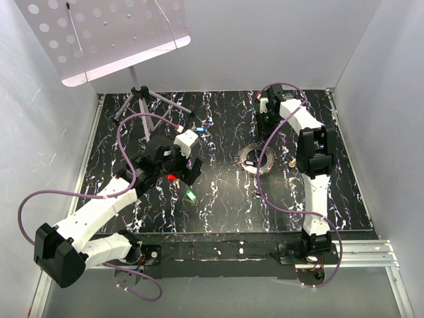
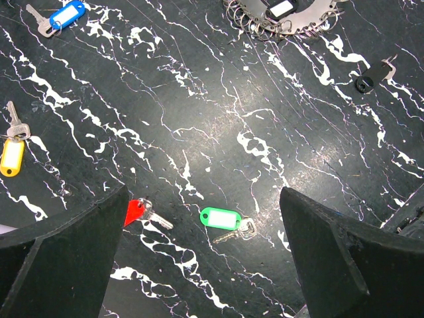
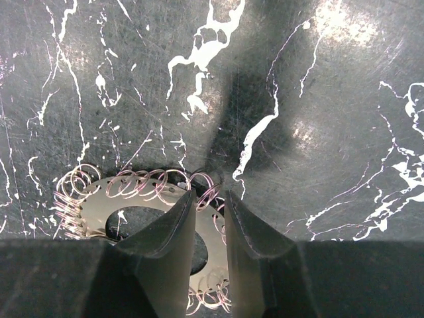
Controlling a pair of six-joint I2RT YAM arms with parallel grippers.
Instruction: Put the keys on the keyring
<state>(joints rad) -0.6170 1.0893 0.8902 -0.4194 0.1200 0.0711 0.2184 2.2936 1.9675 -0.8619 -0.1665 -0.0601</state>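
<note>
Left wrist view is showing the left gripper [image 2: 204, 192] hanging with its fingers spread wide over the black marbled table [image 2: 218, 106], gripping nothing. Nearest, the red key [image 2: 136, 212] is lying just beside the finger at the picture's left, partly hidden by it, and the green key [image 2: 222, 218] is lying in the gap between the fingers. Farther off, the yellow key [image 2: 12, 158] and the blue key [image 2: 66, 14] are sitting well apart, and the keyring [image 2: 311, 23] is lying flat at the far side, fringed with wire loops [image 3: 142, 185]. The right gripper [image 3: 209, 199] is hovering over that ring with its fingers drawn almost together; whether they are touching it I cannot tell. No key is looking threaded yet. As I am judging it, closing on a flat key could skid it across the slick surface or catch only the plastic tag, and an unpinned ring could slide away during threading.
</note>
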